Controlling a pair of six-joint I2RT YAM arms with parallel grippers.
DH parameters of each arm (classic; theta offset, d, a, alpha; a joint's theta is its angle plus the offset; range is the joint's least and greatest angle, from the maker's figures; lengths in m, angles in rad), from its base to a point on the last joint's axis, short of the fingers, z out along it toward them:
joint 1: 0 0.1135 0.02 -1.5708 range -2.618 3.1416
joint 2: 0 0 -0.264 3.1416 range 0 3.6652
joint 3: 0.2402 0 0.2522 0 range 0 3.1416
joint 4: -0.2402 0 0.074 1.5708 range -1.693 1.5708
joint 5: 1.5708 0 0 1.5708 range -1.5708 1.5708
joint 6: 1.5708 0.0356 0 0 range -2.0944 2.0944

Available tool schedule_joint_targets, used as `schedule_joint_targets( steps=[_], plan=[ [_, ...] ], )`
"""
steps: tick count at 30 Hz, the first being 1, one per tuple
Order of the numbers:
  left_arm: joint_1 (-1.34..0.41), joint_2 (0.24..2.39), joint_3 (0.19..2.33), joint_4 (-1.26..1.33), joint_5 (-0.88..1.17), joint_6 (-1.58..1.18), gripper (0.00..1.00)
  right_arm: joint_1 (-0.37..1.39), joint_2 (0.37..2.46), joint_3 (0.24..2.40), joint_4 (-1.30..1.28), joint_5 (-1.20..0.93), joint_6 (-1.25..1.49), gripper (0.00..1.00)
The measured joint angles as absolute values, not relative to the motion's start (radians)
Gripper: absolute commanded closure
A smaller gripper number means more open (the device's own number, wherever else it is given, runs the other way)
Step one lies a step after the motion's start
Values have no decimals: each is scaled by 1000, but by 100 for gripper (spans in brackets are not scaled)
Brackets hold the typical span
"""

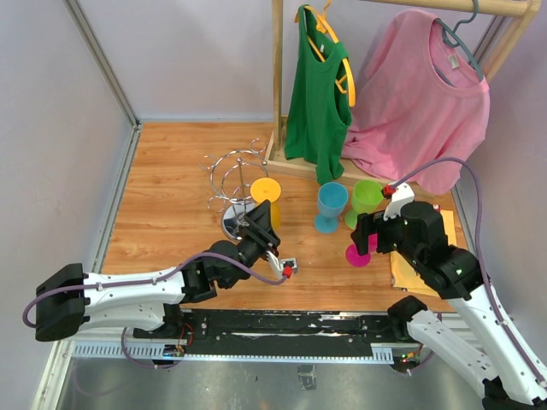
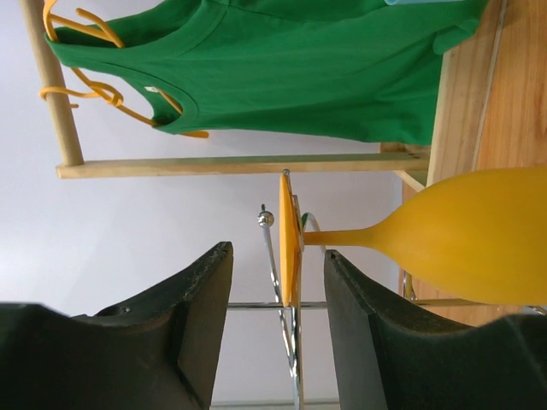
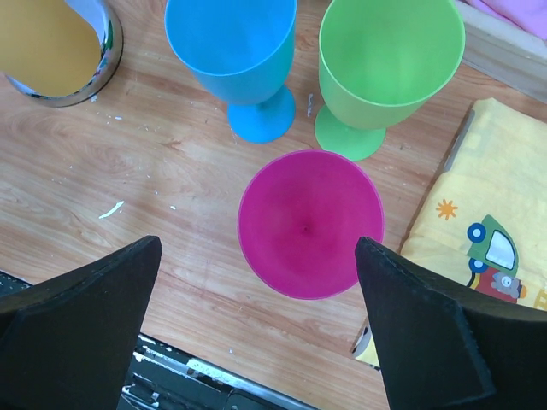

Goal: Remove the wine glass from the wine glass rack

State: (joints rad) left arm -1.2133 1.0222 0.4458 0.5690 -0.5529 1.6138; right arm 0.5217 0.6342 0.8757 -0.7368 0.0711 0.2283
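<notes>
Yellow wine glass (image 2: 479, 235) hangs bowl-down on the wine glass rack (image 1: 229, 175), with the left gripper (image 2: 278, 252) at its foot.
The left arm reaches high above the wooden table (image 1: 171, 171) to the rack. Its jaws stand partly apart on either side of the glass's thin foot disc, gaps showing on both sides, gripping nothing. The right gripper (image 3: 256, 243) hovers spread wide above a magenta glass (image 3: 309, 224), empty.

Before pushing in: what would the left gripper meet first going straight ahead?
Probably the yellow wine glass: its foot, hung on the wine glass rack, sits edge-on between the left gripper's open fingers. Depth is unclear.
</notes>
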Motion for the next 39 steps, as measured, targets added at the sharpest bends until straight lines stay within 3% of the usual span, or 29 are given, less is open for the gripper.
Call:
schedule_joint_targets(
  steps=[8,33,39],
  plan=[
    [-1211,1031,452,598,-574,1614,55,522,629,876,-730,71,216,2],
    [-1173,1039,487,565,-591,1542,59,522,627,876,-730,77,198,2],
    [-1166,1040,488,538,-588,1525,70,522,627,876,-730,80,187,2]
  ],
)
